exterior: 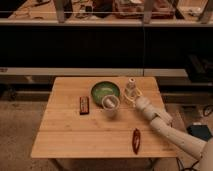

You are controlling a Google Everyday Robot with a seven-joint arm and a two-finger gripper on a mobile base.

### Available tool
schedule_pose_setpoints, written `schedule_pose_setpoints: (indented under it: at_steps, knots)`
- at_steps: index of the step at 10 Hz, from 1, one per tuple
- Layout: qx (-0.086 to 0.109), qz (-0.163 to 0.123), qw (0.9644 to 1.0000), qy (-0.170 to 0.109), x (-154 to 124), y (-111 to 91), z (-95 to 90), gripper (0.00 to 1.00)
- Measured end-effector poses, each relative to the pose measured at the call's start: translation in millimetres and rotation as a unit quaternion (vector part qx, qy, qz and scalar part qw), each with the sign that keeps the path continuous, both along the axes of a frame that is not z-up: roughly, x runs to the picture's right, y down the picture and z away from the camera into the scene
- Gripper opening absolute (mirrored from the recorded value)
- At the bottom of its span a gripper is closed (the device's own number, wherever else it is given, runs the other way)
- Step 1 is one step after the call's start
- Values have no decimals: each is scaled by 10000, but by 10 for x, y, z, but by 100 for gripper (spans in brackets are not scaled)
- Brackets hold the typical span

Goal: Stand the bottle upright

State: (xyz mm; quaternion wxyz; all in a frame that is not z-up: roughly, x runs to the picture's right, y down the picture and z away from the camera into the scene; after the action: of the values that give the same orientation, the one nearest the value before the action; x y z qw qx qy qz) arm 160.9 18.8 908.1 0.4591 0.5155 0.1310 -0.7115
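Observation:
The bottle [131,85] is small, pale and translucent with a whitish cap. It stands upright near the far right part of the wooden table [70,135], right of the green bowl [105,91]. My gripper [132,96] is right at the bottle's lower near side, with the white arm reaching in from the lower right. The arm's end hides the bottle's base. A white cup [110,104] stands just left of the gripper.
A dark brown bar-shaped object [84,104] lies left of the cup. A red oblong object [136,140] lies near the table's front right edge. Dark shelving [100,45] runs behind the table.

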Motion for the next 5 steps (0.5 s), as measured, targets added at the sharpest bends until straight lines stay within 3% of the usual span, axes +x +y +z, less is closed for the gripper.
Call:
schedule_pose_setpoints:
  at_steps: [5]
  knots:
    - [-65,-49,10000,17,13,12,-1,80]
